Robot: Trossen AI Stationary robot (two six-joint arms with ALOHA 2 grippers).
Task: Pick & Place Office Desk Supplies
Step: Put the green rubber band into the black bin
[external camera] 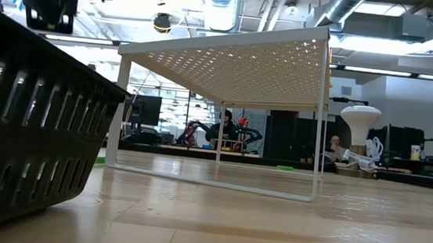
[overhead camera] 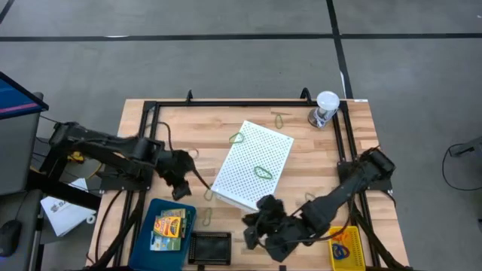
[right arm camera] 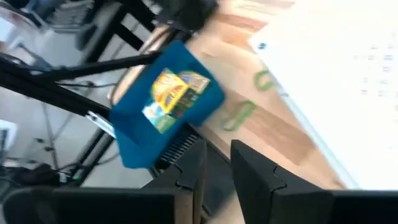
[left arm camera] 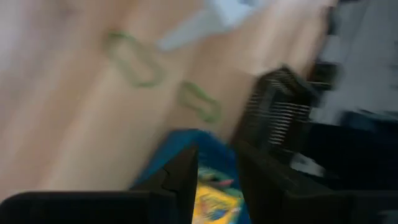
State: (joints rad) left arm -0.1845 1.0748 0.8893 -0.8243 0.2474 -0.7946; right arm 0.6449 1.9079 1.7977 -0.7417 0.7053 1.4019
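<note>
1. Left pincer (overhead camera: 179, 181) over the table (overhead camera: 181, 135) just left of the white perforated box; in the left wrist view, fingers (left arm camera: 186, 180) parted by a narrow gap, nothing between them.
2. Blue tray (overhead camera: 143, 241) at the table's near left edge, holding a yellow-orange crayon box (overhead camera: 170, 224) with a green card box (overhead camera: 165, 242) touching it.
3. Thin olive-green rubber-band loops scattered flat: one (overhead camera: 236, 138) by the white perforated box's (overhead camera: 248, 177) far-left corner, one (overhead camera: 262, 172) lying on top of it, two more (overhead camera: 207, 217) on bare wood near the blue tray.
4. Black slotted basket (overhead camera: 209, 247) just right of the blue tray.
5. Right pincer (overhead camera: 260, 226) near the front edge, just right of the basket; in the right wrist view, fingers (right arm camera: 189, 174) slightly apart and empty.
6. Yellow basket at the near right corner.
7. Clear cup with white lid (overhead camera: 324, 108) at the far right corner.
8. Low view only: open underside of the white box (external camera: 229, 67), standing like a raised shelf, with people in the room behind. Crayon artwork clearest in the right wrist view (right arm camera: 171, 87).
</note>
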